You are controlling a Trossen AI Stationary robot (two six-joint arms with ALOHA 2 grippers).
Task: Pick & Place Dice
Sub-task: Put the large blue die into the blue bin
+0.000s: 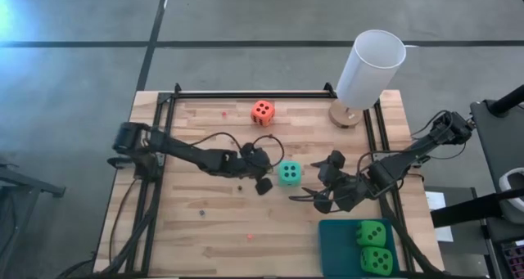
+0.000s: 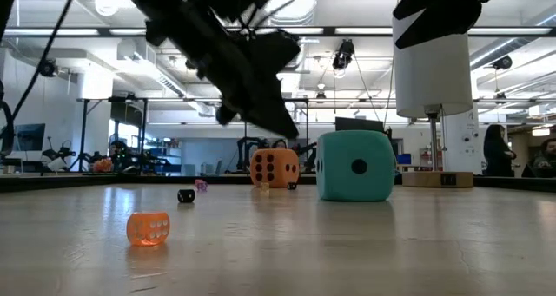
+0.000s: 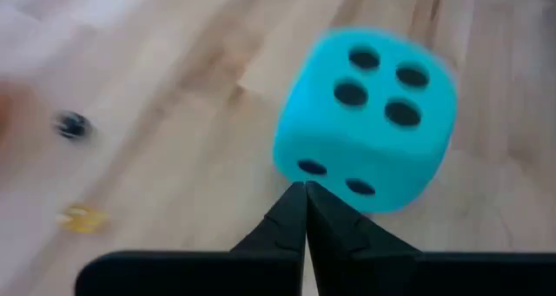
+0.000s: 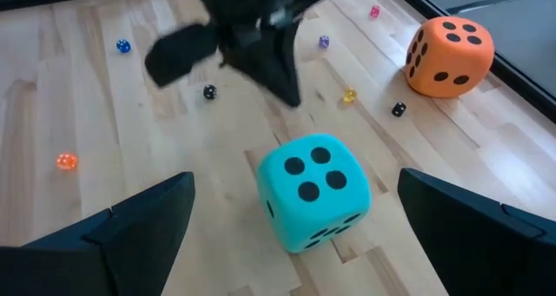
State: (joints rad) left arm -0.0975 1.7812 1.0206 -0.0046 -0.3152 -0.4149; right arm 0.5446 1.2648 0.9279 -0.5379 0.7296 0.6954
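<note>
Turquoise die (image 1: 289, 173) mid-table, pincers (image 1: 264, 186) (image 1: 315, 199) flanking

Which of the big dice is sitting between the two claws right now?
The turquoise die, the only one mid-table: the shut left claw beside it, the open right claw facing it. The orange-red die lies farther back; both green dice are in the tray.
</note>
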